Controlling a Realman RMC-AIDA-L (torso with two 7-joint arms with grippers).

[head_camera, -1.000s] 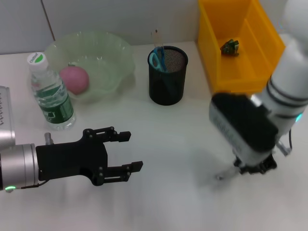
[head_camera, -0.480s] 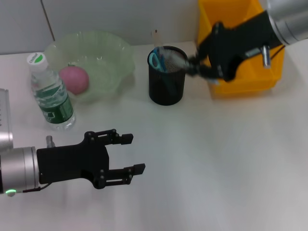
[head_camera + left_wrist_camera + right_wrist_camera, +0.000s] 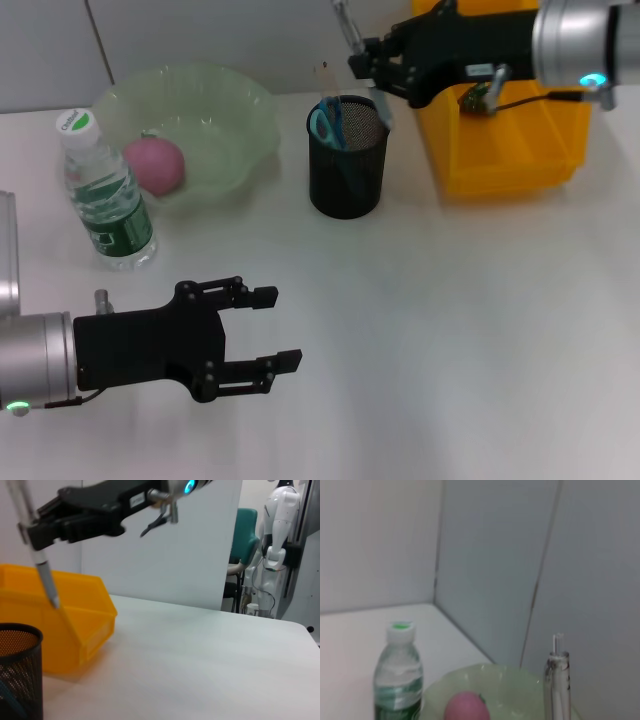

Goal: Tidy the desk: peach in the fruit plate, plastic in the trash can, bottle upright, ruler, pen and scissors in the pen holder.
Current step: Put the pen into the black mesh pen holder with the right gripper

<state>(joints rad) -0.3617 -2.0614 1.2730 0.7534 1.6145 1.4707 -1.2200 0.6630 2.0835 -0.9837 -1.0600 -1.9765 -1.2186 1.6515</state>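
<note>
Left gripper (image 3: 265,330) low in the frame's lower left, fingers spread wide, holding nothing. Water bottle (image 3: 103,195) upright at mid-left, peach (image 3: 154,165) in the green fruit plate (image 3: 240,115) behind it. Upper centre: right gripper (image 3: 372,62) clamps the pen (image 3: 362,62) near-vertical, tip down, over the mesh pen holder (image 3: 347,170) w/ scissors (image 3: 326,120) inside. Yellow bin (image 3: 505,160) upper right.
</note>
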